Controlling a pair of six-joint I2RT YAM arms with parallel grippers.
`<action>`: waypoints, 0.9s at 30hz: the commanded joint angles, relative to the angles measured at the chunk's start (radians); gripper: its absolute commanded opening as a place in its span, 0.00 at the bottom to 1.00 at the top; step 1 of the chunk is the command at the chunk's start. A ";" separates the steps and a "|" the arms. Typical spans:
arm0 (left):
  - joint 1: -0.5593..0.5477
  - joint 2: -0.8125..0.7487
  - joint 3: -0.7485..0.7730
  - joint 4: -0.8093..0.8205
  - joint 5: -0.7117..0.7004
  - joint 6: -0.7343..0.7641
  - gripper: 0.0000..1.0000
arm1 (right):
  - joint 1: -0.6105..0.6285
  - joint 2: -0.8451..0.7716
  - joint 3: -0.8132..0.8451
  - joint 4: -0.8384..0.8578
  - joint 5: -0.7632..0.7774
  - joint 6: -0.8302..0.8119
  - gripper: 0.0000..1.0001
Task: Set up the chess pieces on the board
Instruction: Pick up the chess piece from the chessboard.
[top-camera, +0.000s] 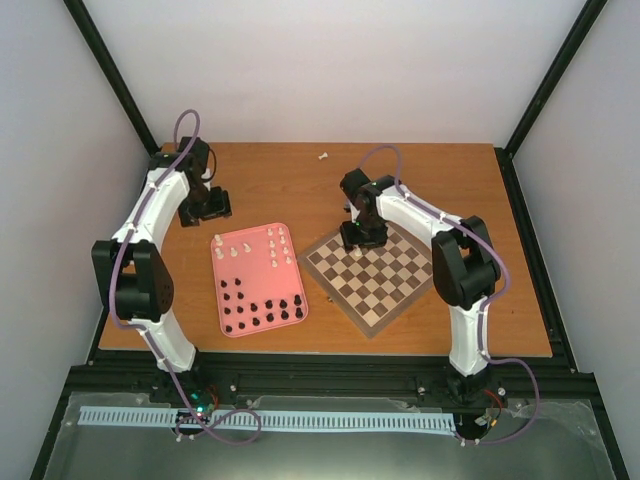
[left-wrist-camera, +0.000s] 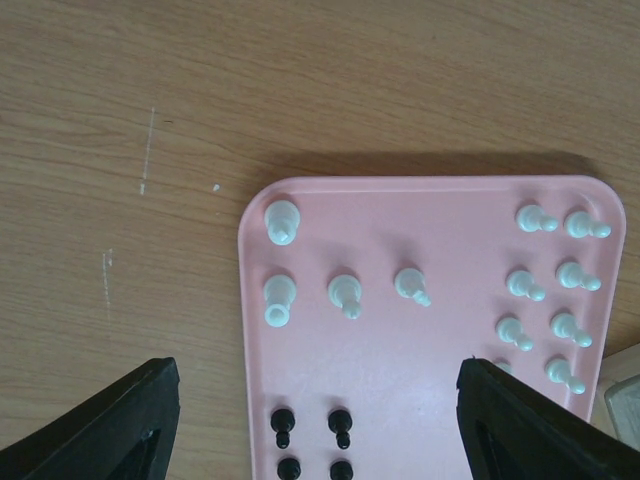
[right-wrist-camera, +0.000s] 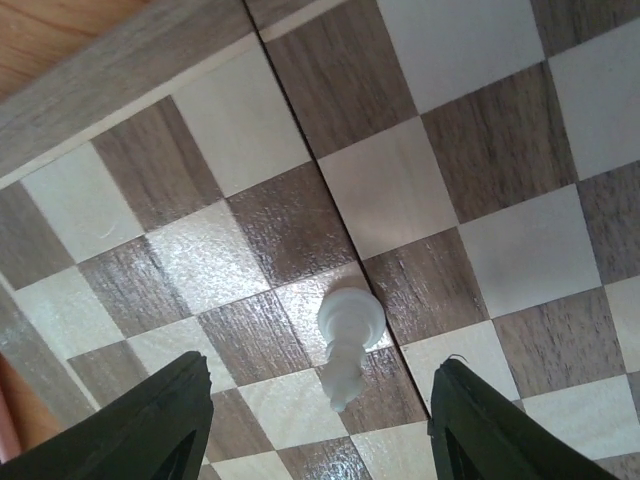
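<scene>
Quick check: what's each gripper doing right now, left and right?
Left gripper: open, empty, above the pink tray.
Right gripper: open, fingers apart either side of a white piece on the board, not touching it.

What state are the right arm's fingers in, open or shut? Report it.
Open. The right fingers stand wide apart, with a white piece on the board between them, touching neither.

No lettering, numbers, labels or brand marks can be read in any view, neither on the board (top-camera: 385, 290) nor on the pink tray (top-camera: 250, 270).
</scene>
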 joint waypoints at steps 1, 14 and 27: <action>0.011 -0.020 -0.018 0.042 0.033 0.012 0.78 | 0.007 0.016 0.038 -0.042 0.041 0.023 0.59; 0.011 0.027 0.018 0.040 0.047 0.014 0.78 | 0.007 0.050 0.065 -0.064 0.053 0.017 0.36; 0.012 0.040 0.024 0.038 0.047 0.014 0.77 | 0.007 0.077 0.076 -0.065 0.048 0.000 0.28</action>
